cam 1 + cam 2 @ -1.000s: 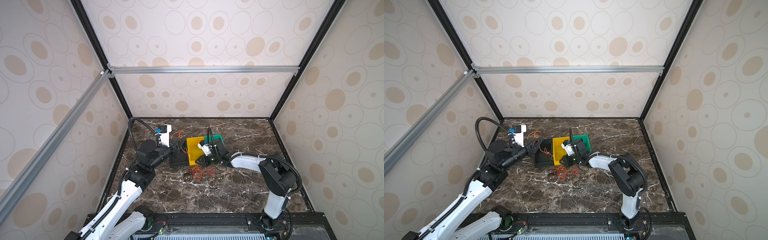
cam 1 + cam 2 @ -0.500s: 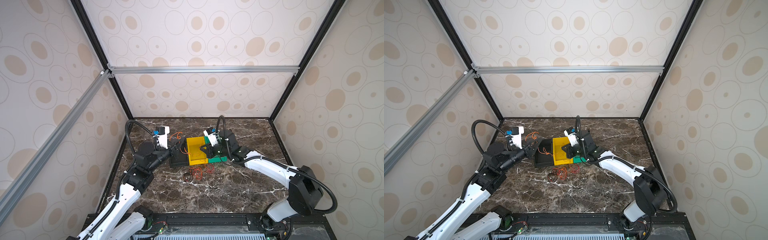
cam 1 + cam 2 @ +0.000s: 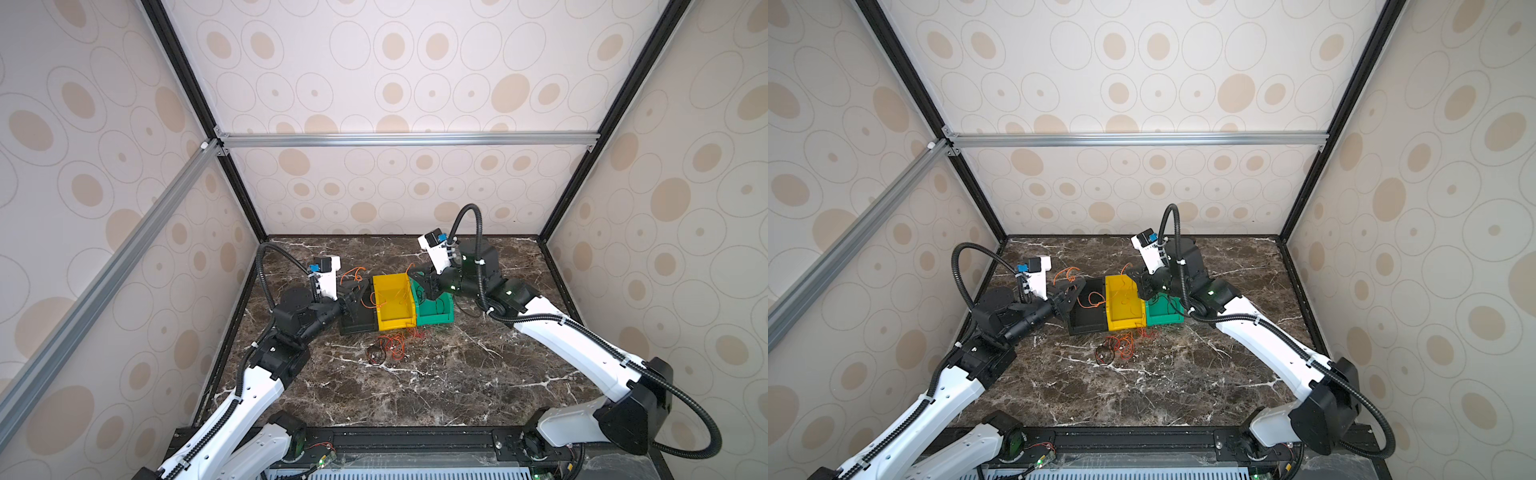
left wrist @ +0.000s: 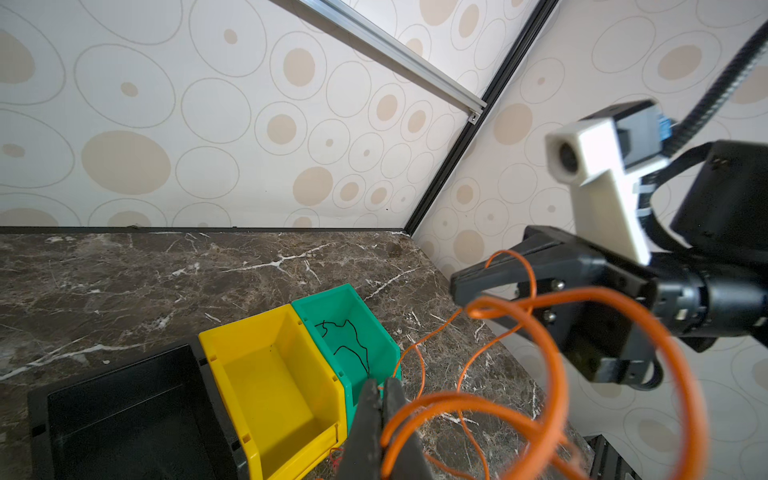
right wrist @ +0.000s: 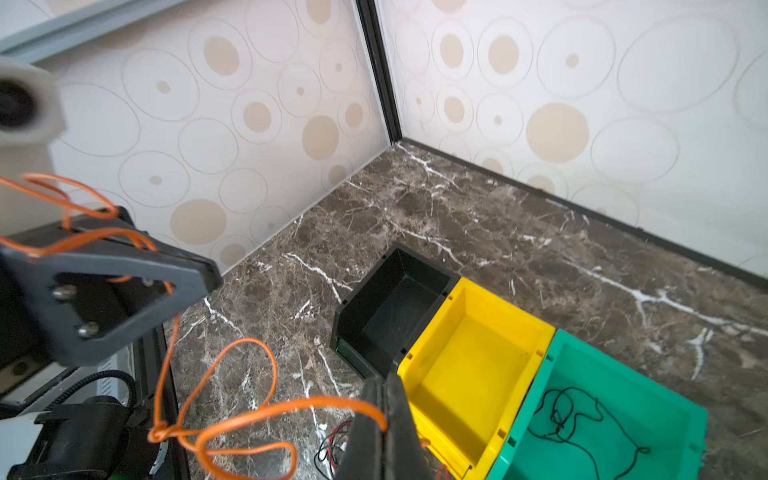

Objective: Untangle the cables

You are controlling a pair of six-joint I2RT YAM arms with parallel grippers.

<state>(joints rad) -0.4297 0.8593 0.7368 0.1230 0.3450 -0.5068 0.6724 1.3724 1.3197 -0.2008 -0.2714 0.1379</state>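
An orange cable (image 4: 555,374) hangs in loose loops between my two grippers, above the bins. My left gripper (image 4: 382,395) is shut on one part of it, over the black bin (image 3: 357,324); it also shows in a top view (image 3: 1076,288). My right gripper (image 5: 384,395) is shut on another part, near the back of the yellow bin (image 3: 392,305) and the green bin (image 3: 436,318). A tangle of red, orange and black cables (image 3: 386,349) lies on the marble in front of the bins. One thin black cable (image 5: 573,415) lies in the green bin.
The three bins stand side by side in the middle of the dark marble table (image 3: 457,386). Patterned walls with black corner posts close in the back and both sides. Both arms' corrugated hoses arch above the wrists.
My right arm has stretched out and its gripper has closed on the orange cable and risen high behind the bins. The left gripper has kept its hold and hardly moved.
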